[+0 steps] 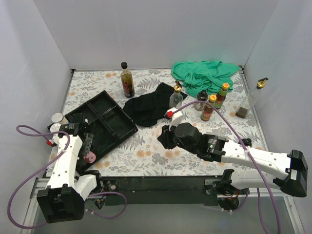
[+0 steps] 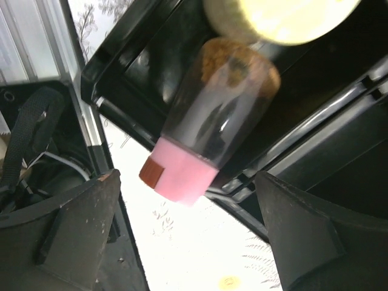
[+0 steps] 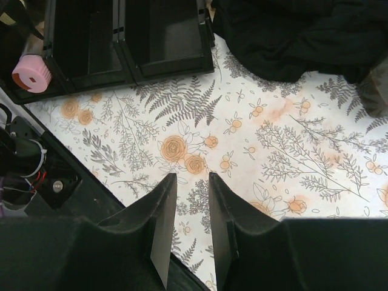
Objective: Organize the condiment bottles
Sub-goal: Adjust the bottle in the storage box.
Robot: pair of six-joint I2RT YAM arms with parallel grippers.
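Note:
My left gripper (image 1: 84, 147) (image 2: 187, 182) is open at the near-left corner of the black tray (image 1: 105, 122). A pink-lidded shaker (image 2: 209, 136) (image 1: 89, 157) (image 3: 30, 73) lies tilted over the tray rim, its lid between my fingertips but untouched. A yellow lid (image 2: 282, 18) shows just beyond it. A white-lidded shaker (image 1: 58, 118) stands left of the tray. My right gripper (image 1: 165, 138) (image 3: 191, 182) hovers mid-table, jaws a narrow gap apart and empty. At the back stand a dark black-capped bottle (image 1: 127, 80), gold-spouted bottles (image 1: 176, 97) (image 1: 251, 100) and red sauces (image 1: 208, 108) (image 1: 222, 96).
A black cloth (image 1: 148, 108) (image 3: 303, 36) lies between the tray and the bottles. A green cloth (image 1: 204, 73) is bunched at the back right. White walls close in the flowered table (image 1: 146, 151) on three sides.

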